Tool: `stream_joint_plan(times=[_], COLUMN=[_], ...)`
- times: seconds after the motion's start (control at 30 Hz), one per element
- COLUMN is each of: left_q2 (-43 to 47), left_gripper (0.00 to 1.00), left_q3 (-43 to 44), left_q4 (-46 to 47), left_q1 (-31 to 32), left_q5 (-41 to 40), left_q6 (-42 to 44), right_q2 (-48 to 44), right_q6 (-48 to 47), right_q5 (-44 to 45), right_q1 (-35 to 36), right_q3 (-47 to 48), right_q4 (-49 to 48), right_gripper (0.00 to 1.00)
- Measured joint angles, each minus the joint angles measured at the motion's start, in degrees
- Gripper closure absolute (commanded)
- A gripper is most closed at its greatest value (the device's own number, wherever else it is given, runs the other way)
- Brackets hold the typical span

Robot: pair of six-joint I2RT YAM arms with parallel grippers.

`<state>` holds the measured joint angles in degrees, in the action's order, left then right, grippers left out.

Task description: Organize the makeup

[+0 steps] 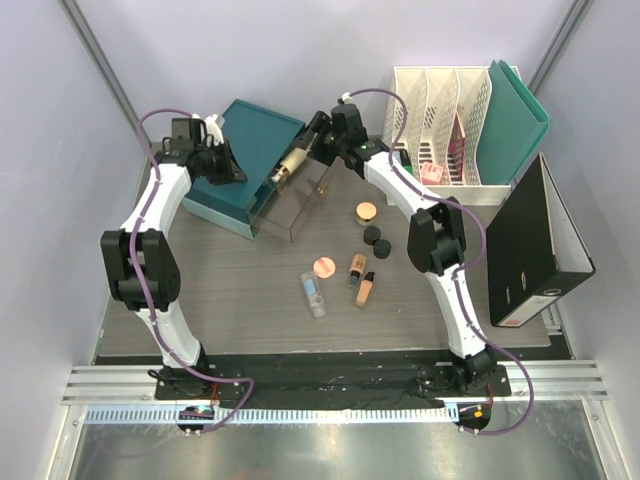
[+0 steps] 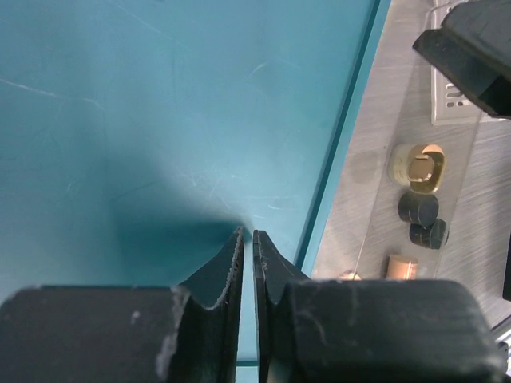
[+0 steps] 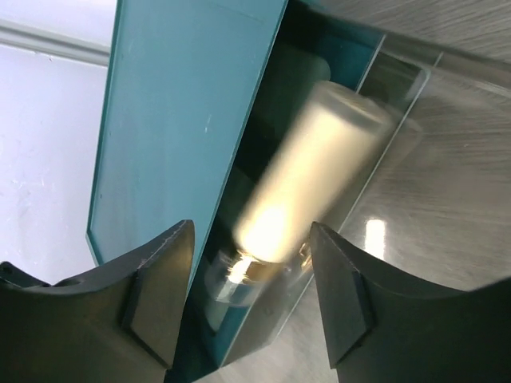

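A cream bottle [image 1: 290, 165] with a gold neck lies tilted and blurred over the opening of the teal box [image 1: 225, 208]; in the right wrist view the bottle [image 3: 319, 159] sits just beyond my fingers. My right gripper [image 1: 312, 148] [image 3: 251, 229] is open, with its fingers apart on either side of the bottle's neck. My left gripper [image 1: 215, 160] [image 2: 246, 233] is shut on the raised teal lid [image 1: 262, 132] [image 2: 160, 120]. On the table lie a tan jar [image 1: 366, 212], two black jars [image 1: 372, 235], a pink compact [image 1: 323, 267], a tan bottle [image 1: 356, 266], a peach bottle [image 1: 363, 290] and a clear tube [image 1: 313, 295].
A clear plastic tray [image 1: 300, 208] sticks out of the box's front. White file holders [image 1: 440, 120] with a pink thing [image 1: 432, 172], a green folder [image 1: 515, 120] and a black binder [image 1: 535, 245] stand at the right.
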<state>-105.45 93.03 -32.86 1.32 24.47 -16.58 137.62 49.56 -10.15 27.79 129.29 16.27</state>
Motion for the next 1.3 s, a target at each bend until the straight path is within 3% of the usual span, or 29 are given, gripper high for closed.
stream_joint_plan(times=[0.4,0.57,0.67,0.73,0.9,1.13,1.3], left_q2=[-0.28,-0.31,-0.31,-0.31,-0.37,-0.46,-0.57], left_gripper=[0.89,0.89,0.88,0.88,0.87,0.87,0.86], left_q3=[0.48,0.48,0.48,0.48,0.48,0.55,0.55], left_q4=[-0.37,-0.42,-0.39,-0.37,-0.37,-0.37,-0.37], left_q1=[0.07,0.04,0.04,0.07,0.04,0.04,0.04], left_q5=[-0.07,-0.15,-0.20,-0.22,-0.13,0.24,0.50], left_q6=[0.00,0.00,0.00,0.00,0.00,0.00,0.02], right_q2=[-3.43,-14.75,-24.83,-30.14,-39.93,-38.64,-36.81], right_q6=[-2.67,-8.70,-14.12,-17.55,-26.62,-29.51,-29.22], right_q5=[1.97,2.51,3.78,5.25,9.68,7.13,3.34], right_q1=[-1.05,-1.46,-1.70,-1.77,-1.75,-1.75,-1.70], right_q3=[-2.73,-12.90,-20.39,-23.74,-34.95,-48.02,-50.60], right_q4=[0.81,3.41,6.71,9.38,16.52,26.71,29.73], right_gripper=[0.33,0.32,0.30,0.21,0.20,0.20,0.21])
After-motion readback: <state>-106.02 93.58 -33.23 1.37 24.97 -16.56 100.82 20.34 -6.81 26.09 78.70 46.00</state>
